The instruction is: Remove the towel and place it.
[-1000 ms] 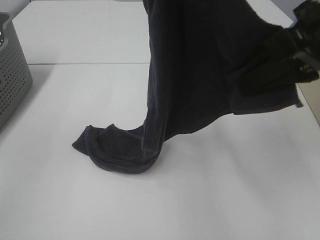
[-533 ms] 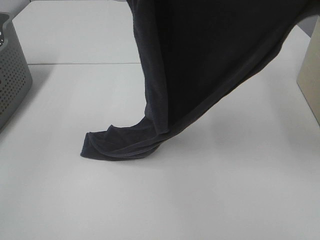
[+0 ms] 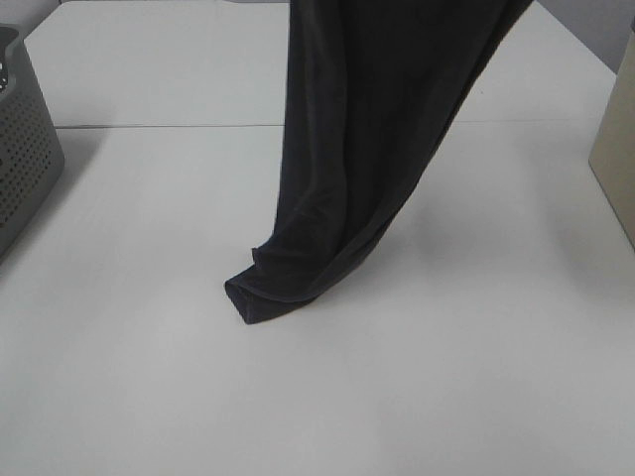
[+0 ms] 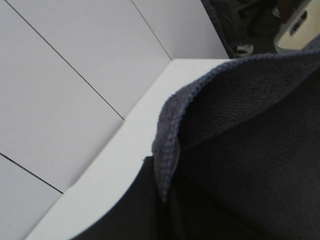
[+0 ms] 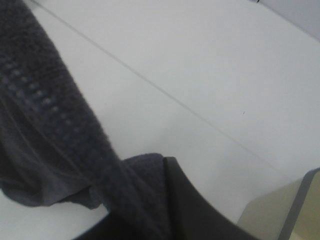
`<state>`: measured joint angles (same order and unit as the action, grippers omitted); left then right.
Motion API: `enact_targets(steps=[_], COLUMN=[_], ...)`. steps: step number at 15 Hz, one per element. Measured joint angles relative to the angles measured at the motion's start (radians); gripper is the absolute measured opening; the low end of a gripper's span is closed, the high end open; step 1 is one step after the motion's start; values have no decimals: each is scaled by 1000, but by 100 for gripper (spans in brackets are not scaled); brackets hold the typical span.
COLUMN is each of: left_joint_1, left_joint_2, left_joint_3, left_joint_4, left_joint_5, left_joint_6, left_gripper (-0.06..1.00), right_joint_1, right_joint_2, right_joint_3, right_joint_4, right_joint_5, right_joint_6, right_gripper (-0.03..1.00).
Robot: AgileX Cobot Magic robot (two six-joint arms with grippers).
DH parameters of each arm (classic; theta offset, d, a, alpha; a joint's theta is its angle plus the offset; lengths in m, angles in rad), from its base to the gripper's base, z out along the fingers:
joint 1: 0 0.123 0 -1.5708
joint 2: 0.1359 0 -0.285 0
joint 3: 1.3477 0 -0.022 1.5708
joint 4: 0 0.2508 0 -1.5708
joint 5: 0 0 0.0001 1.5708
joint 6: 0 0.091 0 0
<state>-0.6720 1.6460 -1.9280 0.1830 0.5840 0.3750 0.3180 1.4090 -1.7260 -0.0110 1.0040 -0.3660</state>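
Most of towel hangs lifted, low end on table
Placing not done; finger state cannot be told

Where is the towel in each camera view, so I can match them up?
Exterior high: the towel hangs from the top edge, centre-right, its folded lower end resting on the white table.
Left wrist: the towel covers about half the picture, hem close to the lens.
Right wrist: the towel's hemmed band runs close to the lens, above the table.
Shared landmark: the table's seam line, exterior and right wrist.
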Motion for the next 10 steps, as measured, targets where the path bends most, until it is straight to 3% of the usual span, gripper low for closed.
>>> enact_targets(steps=[4, 7, 10], left_joint_1=[118, 176, 224], left_joint_2=[46, 95, 173], left_joint_3=[0, 0, 0], left_joint_4=[5, 7, 7], left_joint_5=[-276, -451, -711], left_joint_6=[0, 0, 0], left_gripper=[0, 0, 0], right_joint_1=[0, 0, 0], right_joint_2=[143, 226, 308], right_joint_3=[-175, -259, -301], right_joint_4=[-5, 49, 119], right_joint_5=[-265, -436, -580], right_joint_6=[-6, -19, -66], right_gripper=[1, 1, 1])
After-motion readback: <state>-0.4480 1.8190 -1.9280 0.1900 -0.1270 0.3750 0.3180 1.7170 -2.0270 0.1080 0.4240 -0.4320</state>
